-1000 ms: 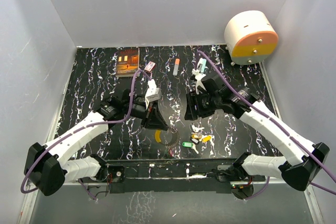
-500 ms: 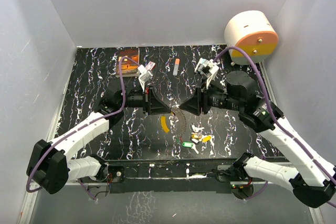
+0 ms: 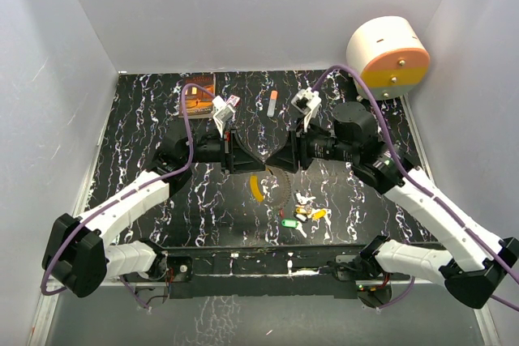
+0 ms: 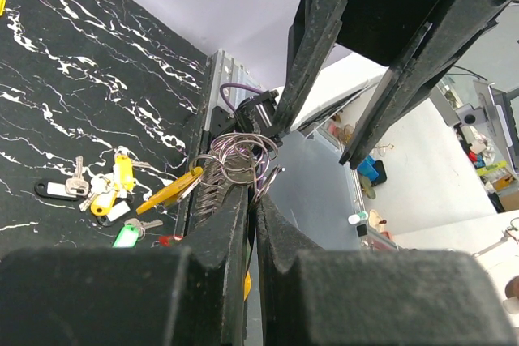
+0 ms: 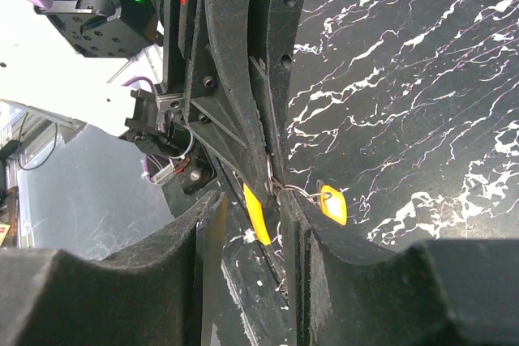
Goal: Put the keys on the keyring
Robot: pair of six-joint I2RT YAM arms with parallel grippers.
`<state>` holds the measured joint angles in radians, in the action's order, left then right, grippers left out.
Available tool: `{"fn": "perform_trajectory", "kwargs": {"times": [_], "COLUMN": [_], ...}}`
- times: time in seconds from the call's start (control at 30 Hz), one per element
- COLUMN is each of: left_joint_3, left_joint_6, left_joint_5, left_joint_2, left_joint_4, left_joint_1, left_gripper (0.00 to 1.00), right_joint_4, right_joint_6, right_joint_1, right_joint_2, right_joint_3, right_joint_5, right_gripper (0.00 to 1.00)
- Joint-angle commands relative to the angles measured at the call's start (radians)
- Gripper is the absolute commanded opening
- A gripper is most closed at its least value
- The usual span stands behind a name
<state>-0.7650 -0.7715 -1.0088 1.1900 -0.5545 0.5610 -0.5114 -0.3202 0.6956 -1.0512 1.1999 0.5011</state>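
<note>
Closest, at about 5 o'clock from the keyring (image 4: pixel 243 155), loose keys (image 3: pixel 304 215) lie in a heap on the surface (image 3: pixel 146 119). Above them the left hand (image 4: pixel 251 196) is squeezed tight on the keyring, and a yellow key (image 3: pixel 255 188) seems to hang from it. The right hand (image 5: pixel 251 200) faces it from 3 o'clock. Its fingers are a little apart and grip nothing I can see. That yellow key dangles between them and may get in the way, so I think it should pinch the wire gently. Far off sit a book (image 3: pixel 197 95) at 11 o'clock, a pen (image 3: pixel 272 103) at 12 and a round box (image 3: pixel 388 56) at 2.
</note>
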Motion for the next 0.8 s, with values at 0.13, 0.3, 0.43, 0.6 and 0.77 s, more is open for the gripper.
{"fn": "perform_trajectory", "kwargs": {"times": [0.13,0.3,0.43,0.6,0.77], "left_joint_3": [-0.041,-0.045,-0.047,-0.046,-0.052], "left_joint_6": [-0.022,-0.02,-0.018,-0.022,-0.023], "left_joint_5": [-0.025,-0.029,-0.031,-0.03,-0.03], "left_joint_2": [-0.005,-0.005,-0.004,0.005,0.009], "left_joint_4": [-0.06,-0.06,-0.061,-0.071,-0.067], "left_joint_1": [-0.002,-0.002,-0.002,-0.002,-0.002], "left_gripper": [0.0,0.0,0.0,0.0,0.0], "right_joint_4": [0.096,0.094,0.107,0.11,0.121], "right_joint_6": [0.033,0.036,0.037,0.039,0.038], "right_joint_1": [-0.002,-0.003,-0.003,-0.002,-0.002], "right_joint_2": [-0.024,-0.055,-0.06,-0.066,-0.074], "right_joint_3": [0.017,0.026,0.022,0.023,0.016], "right_joint_5": [0.006,0.004,0.007,0.004,0.013], "right_gripper": [0.35,0.3,0.3,0.3,0.27]}}
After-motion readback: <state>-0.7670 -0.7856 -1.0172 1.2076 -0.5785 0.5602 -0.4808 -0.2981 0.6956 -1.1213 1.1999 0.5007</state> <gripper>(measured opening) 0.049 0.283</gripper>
